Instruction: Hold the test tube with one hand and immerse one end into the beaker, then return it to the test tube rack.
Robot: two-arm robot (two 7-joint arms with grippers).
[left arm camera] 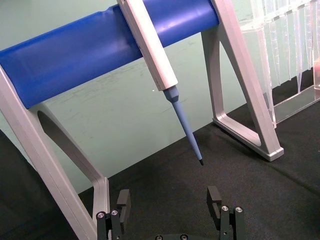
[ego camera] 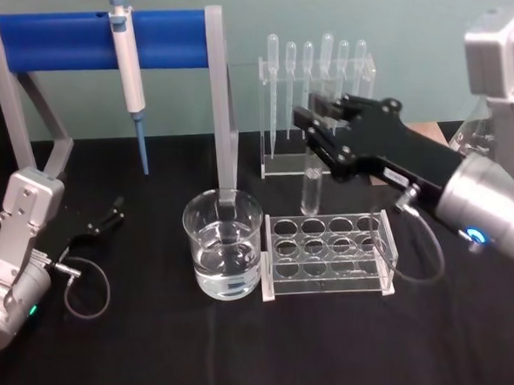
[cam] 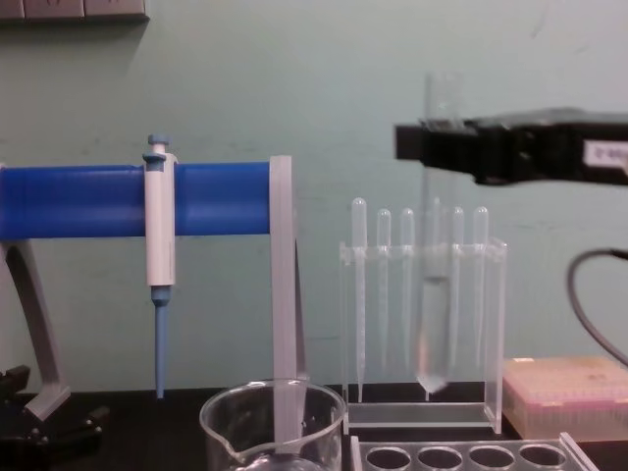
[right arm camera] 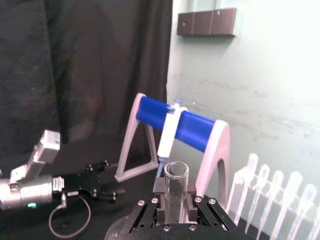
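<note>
My bench was a table (ego camera: 250,359) draped in black cloth. Directly on it stood the beaker (ego camera: 225,255) holding clear liquid, a clear tube rack (ego camera: 327,256) touching its right side, the pipettor stand (ego camera: 108,44) and the pipette rack (ego camera: 317,110) behind.

Counted: one test tube (ego camera: 311,189), one beaker (ego camera: 224,243), six pipettes (ego camera: 318,77), one pipettor (ego camera: 130,71), one twelve-hole tube rack (ego camera: 327,254), two grippers (ego camera: 316,129).

A white-and-blue pipettor (ego camera: 127,52) hangs far left on a blue stand (ego camera: 99,41); pipettes (ego camera: 314,62) stand far right; a clear rack (ego camera: 326,254) lies near.
</note>
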